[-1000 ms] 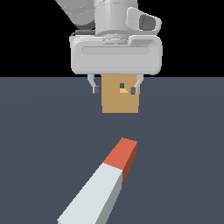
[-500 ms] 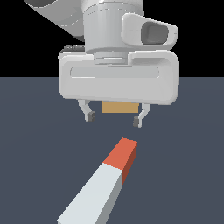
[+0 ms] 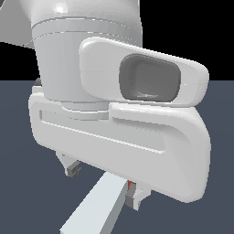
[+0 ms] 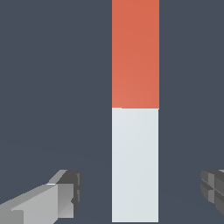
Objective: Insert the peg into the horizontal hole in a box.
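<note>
The peg [image 4: 134, 131] lies flat on the dark floor, a pale grey-white bar with a red-orange end [image 4: 135, 52]. In the exterior view only its pale part [image 3: 98, 205] and a sliver of red show below the hand. My gripper [image 3: 104, 183] is open and hangs over the peg, one fingertip [image 3: 73, 170] on each side of it, the other fingertip [image 3: 136, 197] beside the bar. In the wrist view the fingertips [image 4: 65, 192] stand wide apart with the pale part between them, not touching. The box is hidden behind my hand.
My white hand body [image 3: 119, 132] fills most of the exterior view and blocks what lies beyond it. The dark grey floor [image 4: 52, 87] spreads flat around the peg.
My hand has come toward the camera and down from over the box to over the peg. It now covers the box and most of the peg's red end. Fingers stay open.
</note>
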`<state>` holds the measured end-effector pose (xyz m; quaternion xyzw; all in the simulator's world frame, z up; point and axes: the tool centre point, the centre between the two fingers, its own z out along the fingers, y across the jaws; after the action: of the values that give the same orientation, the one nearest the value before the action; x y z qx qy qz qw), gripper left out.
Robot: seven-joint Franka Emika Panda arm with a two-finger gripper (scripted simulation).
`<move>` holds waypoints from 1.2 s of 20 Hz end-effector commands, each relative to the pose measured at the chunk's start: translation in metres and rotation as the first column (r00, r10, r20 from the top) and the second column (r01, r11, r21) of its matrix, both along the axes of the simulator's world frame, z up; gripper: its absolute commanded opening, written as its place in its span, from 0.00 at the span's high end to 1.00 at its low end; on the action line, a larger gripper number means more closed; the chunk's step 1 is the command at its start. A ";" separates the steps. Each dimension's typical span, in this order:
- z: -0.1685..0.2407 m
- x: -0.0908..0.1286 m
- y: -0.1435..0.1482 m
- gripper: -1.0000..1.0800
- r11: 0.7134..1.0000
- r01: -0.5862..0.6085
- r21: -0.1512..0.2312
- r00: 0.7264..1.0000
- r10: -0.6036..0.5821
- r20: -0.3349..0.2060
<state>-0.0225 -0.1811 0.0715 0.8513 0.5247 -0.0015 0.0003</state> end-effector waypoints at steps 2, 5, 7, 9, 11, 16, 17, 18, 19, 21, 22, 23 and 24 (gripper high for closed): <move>-0.001 0.000 -0.001 0.04 1.000 0.005 0.002 1.000 -0.005 0.002; -0.002 -0.001 -0.002 0.04 1.000 0.006 0.001 1.000 -0.006 0.001; -0.005 -0.001 -0.002 0.04 1.000 0.006 0.001 1.000 -0.006 0.001; -0.011 -0.001 -0.002 0.04 1.000 0.006 0.001 1.000 -0.006 0.001; -0.019 -0.001 -0.001 0.04 1.000 0.005 0.002 1.000 -0.005 0.001; -0.044 -0.001 0.000 0.04 1.000 0.005 0.002 1.000 -0.005 0.002; -0.047 -0.001 0.000 0.04 1.000 0.004 0.002 1.000 -0.004 0.002; -0.049 -0.001 0.000 0.04 1.000 0.004 0.002 1.000 -0.004 0.002; -0.050 -0.001 0.000 0.04 1.000 0.004 0.002 1.000 -0.004 0.002; -0.051 0.000 0.000 0.04 1.000 0.004 0.002 1.000 -0.004 0.002; -0.051 0.000 0.000 1.00 1.000 0.004 0.002 1.000 -0.004 0.002; -0.051 0.000 0.000 1.00 1.000 0.004 0.002 1.000 -0.004 0.002; -0.051 0.000 0.000 1.00 1.000 0.004 0.002 1.000 -0.004 0.002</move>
<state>-0.0229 -0.1815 0.0206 0.8523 0.5230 -0.0002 -0.0002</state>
